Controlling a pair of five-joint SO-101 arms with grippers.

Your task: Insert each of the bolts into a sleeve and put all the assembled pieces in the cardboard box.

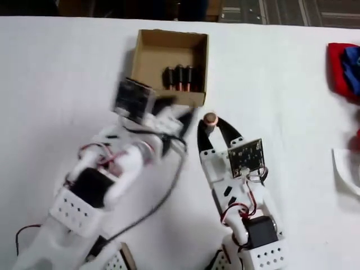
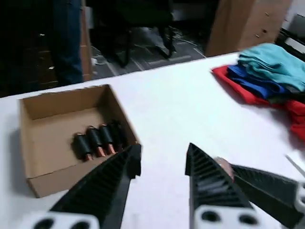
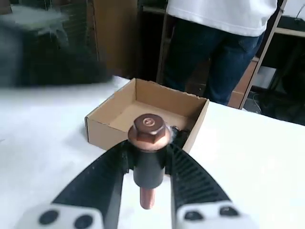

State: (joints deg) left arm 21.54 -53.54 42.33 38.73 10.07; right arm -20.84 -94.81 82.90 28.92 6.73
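The cardboard box (image 1: 147, 53) stands at the table's far middle with a row of assembled pieces (image 1: 179, 77) lying in it along its right side. The box (image 2: 35, 138) and the pieces (image 2: 97, 139) also appear in the left wrist view. My right gripper (image 1: 210, 125) is just in front of the box's near right corner, shut on a black sleeve with a copper bolt (image 3: 148, 131) through it, held upright. My left gripper (image 2: 162, 164) stands open and empty close beside it, to its left, in front of the box (image 3: 143, 112).
Folded red and blue cloths (image 1: 344, 64) lie at the table's right edge, with a white object (image 1: 346, 169) nearer the front. A dark cable (image 1: 163, 202) trails between the two arms. Bare white table stretches left of the box.
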